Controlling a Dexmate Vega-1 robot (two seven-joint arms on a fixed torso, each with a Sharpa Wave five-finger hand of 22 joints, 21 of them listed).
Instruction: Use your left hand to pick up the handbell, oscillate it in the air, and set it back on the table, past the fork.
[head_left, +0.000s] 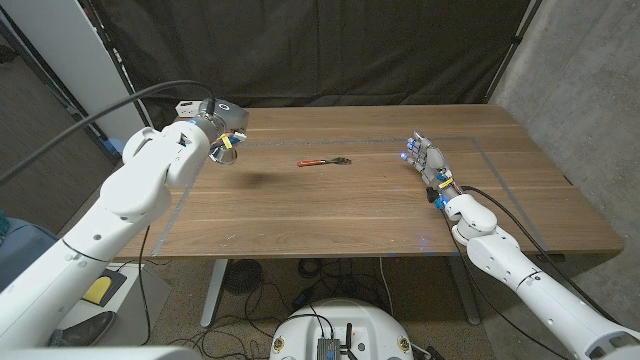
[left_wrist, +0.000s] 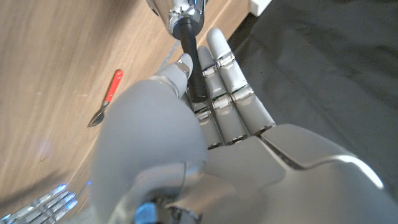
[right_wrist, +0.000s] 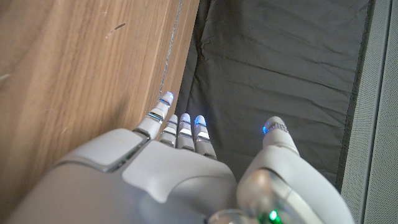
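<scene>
One handbell (left_wrist: 185, 15) held by left hand (left_wrist: 211, 118), one fork (head_left: 324, 162) on table (head_left: 350, 215)

No text, label, brand, number or sign could be read in any view.
</scene>
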